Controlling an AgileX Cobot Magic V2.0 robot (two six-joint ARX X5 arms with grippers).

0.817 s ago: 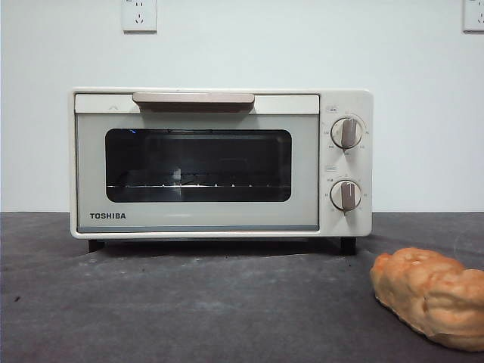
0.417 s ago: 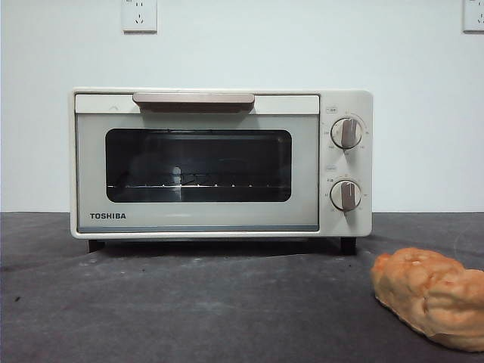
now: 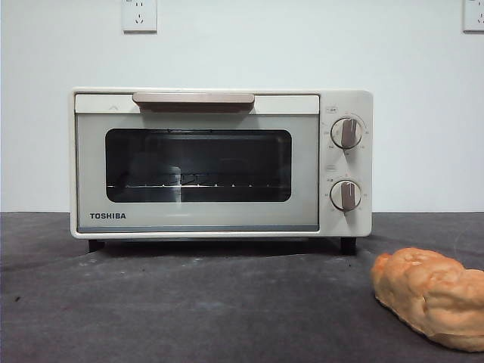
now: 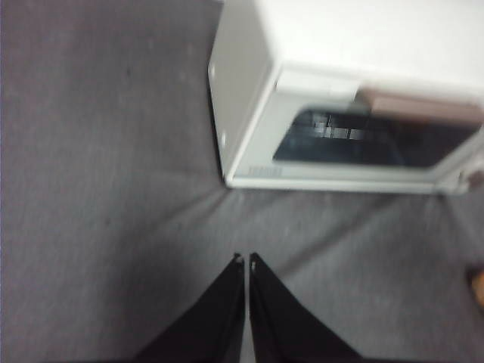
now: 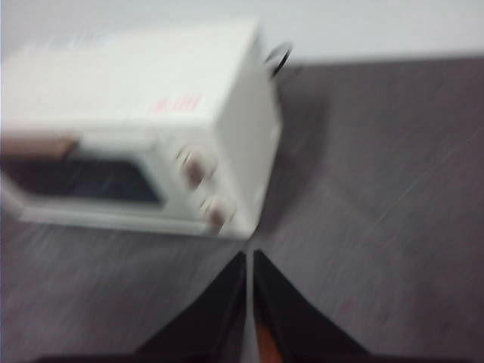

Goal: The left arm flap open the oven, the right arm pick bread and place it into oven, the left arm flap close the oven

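Note:
The cream-white oven stands at the back of the table with its door shut and its beige handle at the top. The golden-brown bread lies on the dark table at the front right. Neither arm shows in the front view. My left gripper is shut and empty, high above the table in front of the oven's left corner. My right gripper is shut and empty, above the table in front of the oven's knob side. A sliver of orange bread shows below its jaws. The right wrist view is blurred.
The dark grey table lies bare in front of the oven. A white wall with two sockets stands behind it. An orange bit of the bread shows at the edge of the left wrist view.
The oven and the bread have not moved. Only the reflections in the oven's glass shift a little.

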